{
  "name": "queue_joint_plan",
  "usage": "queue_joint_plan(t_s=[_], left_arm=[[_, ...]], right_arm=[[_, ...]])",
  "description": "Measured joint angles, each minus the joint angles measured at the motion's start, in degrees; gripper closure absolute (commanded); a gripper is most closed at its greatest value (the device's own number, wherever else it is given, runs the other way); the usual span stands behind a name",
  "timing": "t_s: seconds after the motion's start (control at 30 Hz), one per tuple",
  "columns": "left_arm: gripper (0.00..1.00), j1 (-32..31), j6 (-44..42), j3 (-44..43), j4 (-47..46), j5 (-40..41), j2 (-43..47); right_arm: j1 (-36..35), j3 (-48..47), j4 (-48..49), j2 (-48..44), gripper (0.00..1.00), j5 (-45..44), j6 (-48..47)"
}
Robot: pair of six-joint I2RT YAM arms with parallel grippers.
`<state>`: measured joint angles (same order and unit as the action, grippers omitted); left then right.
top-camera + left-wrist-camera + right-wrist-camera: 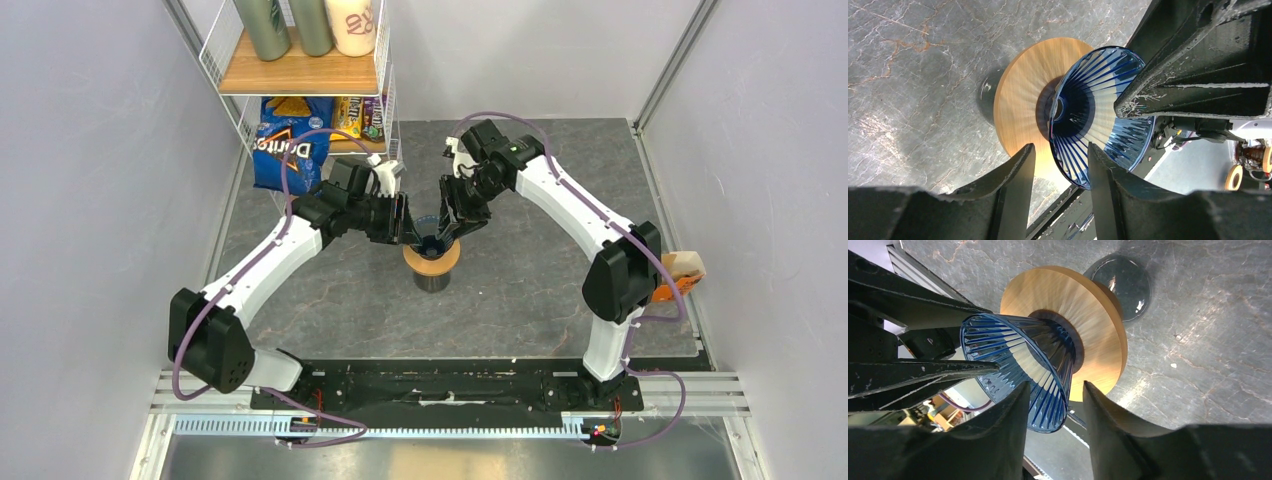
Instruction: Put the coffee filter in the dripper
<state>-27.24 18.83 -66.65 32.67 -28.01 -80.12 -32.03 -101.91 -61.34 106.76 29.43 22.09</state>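
The dark blue ribbed dripper point(432, 238) sits in a tan wooden ring point(432, 262) on a dark cup point(432, 283) at mid-table. My left gripper point(405, 222) is open at the dripper's left rim; in the left wrist view point(1060, 147) the rim point(1075, 165) passes between its jaws. My right gripper point(450, 215) is open at the right rim; in the right wrist view point(1055, 385) the dripper's edge point(1050, 410) lies between its jaws. No coffee filter shows in either gripper or in the dripper.
An orange-and-white holder point(678, 276) hangs at the table's right edge. A wire shelf point(300, 70) with bottles, a Doritos bag point(290, 150) and snacks stands at the back left. The two grippers' fingers are close together over the dripper.
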Motion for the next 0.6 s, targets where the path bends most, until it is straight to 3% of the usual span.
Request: queue_joint_plan(t_s=[0.13, 0.23, 0.33, 0.6], left_arm=[[0.38, 0.0, -0.1, -0.3, 0.3, 0.0, 0.4], [0.21, 0.0, -0.4, -0.5, 0.3, 0.3, 1.2], [0.11, 0.0, -0.9, -1.0, 0.7, 1.0, 2.9], [0.08, 0.0, -3.7, -4.9, 2.0, 3.5, 9.6]], right_arm=[[0.0, -0.9, 0.0, -0.2, 0.34, -0.7, -0.7], [0.0, -1.2, 0.0, -0.7, 0.22, -1.3, -1.2], [0.0, -1.2, -0.1, -1.8, 0.16, -2.1, -2.0], [4.7, -1.3, 0.7, -9.5, 0.11, -3.0, -2.9]])
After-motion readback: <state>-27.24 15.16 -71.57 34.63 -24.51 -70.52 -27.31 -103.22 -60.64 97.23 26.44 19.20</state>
